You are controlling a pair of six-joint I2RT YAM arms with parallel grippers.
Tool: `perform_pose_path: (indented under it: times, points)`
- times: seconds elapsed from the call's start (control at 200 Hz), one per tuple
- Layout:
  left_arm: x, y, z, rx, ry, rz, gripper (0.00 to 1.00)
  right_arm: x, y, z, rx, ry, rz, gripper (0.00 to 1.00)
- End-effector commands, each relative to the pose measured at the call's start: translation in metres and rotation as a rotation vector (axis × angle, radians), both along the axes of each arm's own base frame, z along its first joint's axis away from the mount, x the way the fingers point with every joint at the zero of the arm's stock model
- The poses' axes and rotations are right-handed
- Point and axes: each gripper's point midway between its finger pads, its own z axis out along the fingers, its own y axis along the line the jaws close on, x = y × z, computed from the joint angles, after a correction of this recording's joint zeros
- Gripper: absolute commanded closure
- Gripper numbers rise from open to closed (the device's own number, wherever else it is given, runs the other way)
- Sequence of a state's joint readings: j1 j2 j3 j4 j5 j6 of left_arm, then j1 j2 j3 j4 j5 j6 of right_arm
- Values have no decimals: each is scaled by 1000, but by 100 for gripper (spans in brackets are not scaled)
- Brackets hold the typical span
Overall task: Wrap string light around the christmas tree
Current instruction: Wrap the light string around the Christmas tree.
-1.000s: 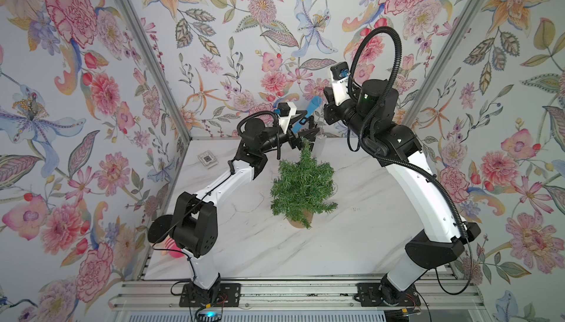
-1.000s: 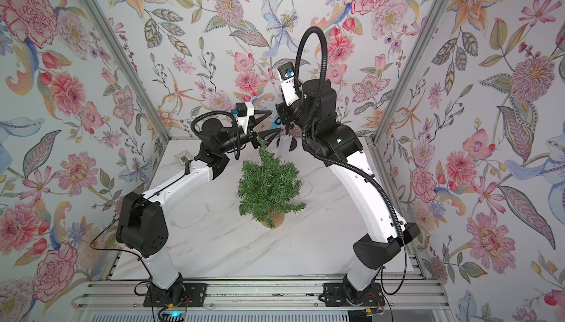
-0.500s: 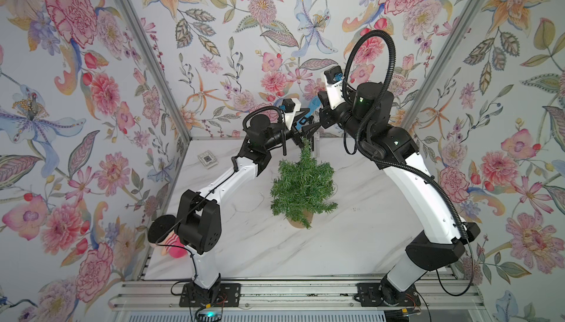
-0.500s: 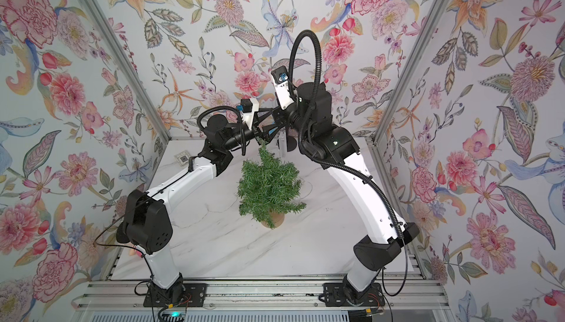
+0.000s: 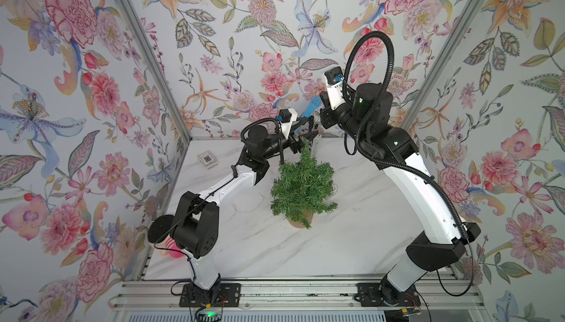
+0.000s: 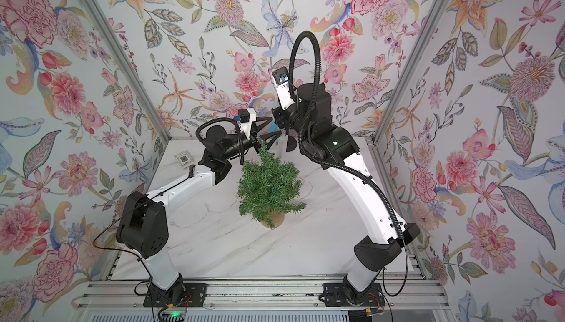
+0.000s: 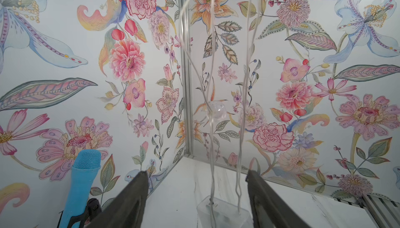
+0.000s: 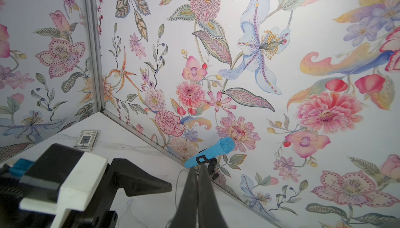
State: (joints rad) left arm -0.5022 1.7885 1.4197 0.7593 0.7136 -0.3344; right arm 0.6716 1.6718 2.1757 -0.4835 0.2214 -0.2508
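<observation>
The christmas tree [image 5: 301, 189] stands upright mid-table on its tan base [image 5: 298, 222]; both top views show it, the other at christmas tree [image 6: 269, 189]. My left gripper [image 5: 310, 127] is open just behind the tree's tip. In the left wrist view, thin strands of the string light [image 7: 213, 64] hang down between its fingers [image 7: 140, 185]. A round clear bulb [image 7: 215, 112] sits on one strand and the small clear box [image 7: 223, 214] is at the bottom. My right gripper [image 8: 198, 170] is shut beside the left one, pinching the wire, which runs down past it as string light [image 8: 177, 181].
A blue microphone [image 5: 312, 108] on a small black stand leans at the back wall, right behind both grippers. A small card box [image 5: 208, 159] lies at the back left of the marble table [image 5: 275, 253]. A pink object [image 5: 174, 251] sits under the left arm's elbow.
The left gripper has barely moved, staying by the tree's tip, and its jaws have narrowed somewhat. The right arm has barely moved, keeping its gripper close to the left one.
</observation>
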Motion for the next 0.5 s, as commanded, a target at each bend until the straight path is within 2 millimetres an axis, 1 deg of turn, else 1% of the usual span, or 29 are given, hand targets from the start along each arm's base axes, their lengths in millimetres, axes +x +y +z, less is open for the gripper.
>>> perform_pose_path:
  times: [0.0, 0.16, 0.32, 0.495]
  points:
    - [-15, 13, 32, -81, -73, -2, 32, -7, -13, 14, 14, -34, -22, 100]
    - [-8, 12, 29, -87, -49, 2, 42, -8, -13, 13, 15, -32, -17, 100]
    - [-3, 5, 27, -74, -32, -9, 43, -9, -10, 13, 18, -30, -3, 100]
    - [4, -6, 18, -33, -11, -4, 43, -11, -6, 14, 21, -29, 15, 100]
